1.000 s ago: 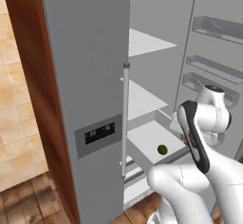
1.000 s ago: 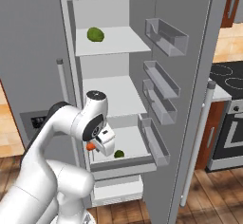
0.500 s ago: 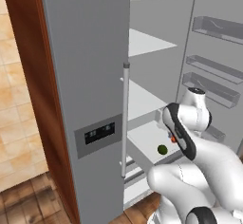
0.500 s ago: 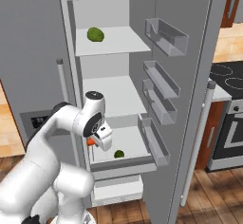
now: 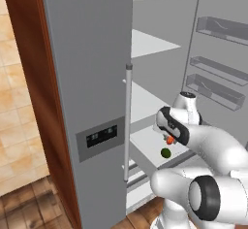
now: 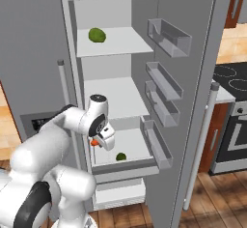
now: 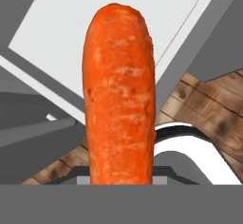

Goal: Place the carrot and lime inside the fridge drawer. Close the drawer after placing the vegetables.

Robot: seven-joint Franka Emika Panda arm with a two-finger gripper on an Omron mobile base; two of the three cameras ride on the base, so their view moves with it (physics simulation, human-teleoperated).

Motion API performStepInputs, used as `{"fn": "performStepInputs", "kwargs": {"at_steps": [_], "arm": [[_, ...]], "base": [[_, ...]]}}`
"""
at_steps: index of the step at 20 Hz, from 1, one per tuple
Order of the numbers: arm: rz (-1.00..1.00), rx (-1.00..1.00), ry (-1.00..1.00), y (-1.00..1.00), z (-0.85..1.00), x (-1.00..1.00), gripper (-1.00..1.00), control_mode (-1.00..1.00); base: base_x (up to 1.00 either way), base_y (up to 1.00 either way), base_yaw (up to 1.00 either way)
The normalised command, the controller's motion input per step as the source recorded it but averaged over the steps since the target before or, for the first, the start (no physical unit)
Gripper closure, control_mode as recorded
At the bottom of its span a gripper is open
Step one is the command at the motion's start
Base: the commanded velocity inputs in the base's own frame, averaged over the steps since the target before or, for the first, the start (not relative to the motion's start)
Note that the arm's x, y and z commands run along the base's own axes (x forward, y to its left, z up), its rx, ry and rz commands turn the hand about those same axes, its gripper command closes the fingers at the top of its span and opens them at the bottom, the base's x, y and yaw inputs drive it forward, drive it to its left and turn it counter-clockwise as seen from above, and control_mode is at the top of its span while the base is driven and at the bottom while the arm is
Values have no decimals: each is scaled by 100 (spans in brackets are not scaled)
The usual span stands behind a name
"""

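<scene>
The pincer [image 6: 96, 142] is clamped on the carrot [image 7: 118, 95], held just above the fridge's drawer, where the lime [image 6: 121, 157] lies near the front edge. The drawer [image 6: 118, 193] looks well pulled out, so a release from here would likely drop the carrot into it. The fingertips are hidden behind the carrot, and I cannot tell exactly how far the drawer is open.

Orange carrot [image 7: 118, 95], faintly mottled; dark green lime [image 6: 121, 157] on the pale grey-white fridge drawer [image 6: 126, 166]. Above the drawer, a lighter yellow-green fruit [image 6: 97, 35] on a white shelf [image 6: 116, 42].
</scene>
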Motion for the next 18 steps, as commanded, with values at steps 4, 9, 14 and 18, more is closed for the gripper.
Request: {"fn": "performStepInputs", "kwargs": {"at_steps": [4, 9, 14, 18], "arm": [[0, 0, 0, 2, -50, 18, 100, -100], [0, -1, 0, 3, -53, 22, 100, -100], [0, 0, 0, 0, -48, 23, 100, -100], [0, 0, 0, 0, -36, 19, 100, -100]], "base": [[0, 0, 0], [0, 0, 0], [0, 0, 0], [0, 0, 0]]}}
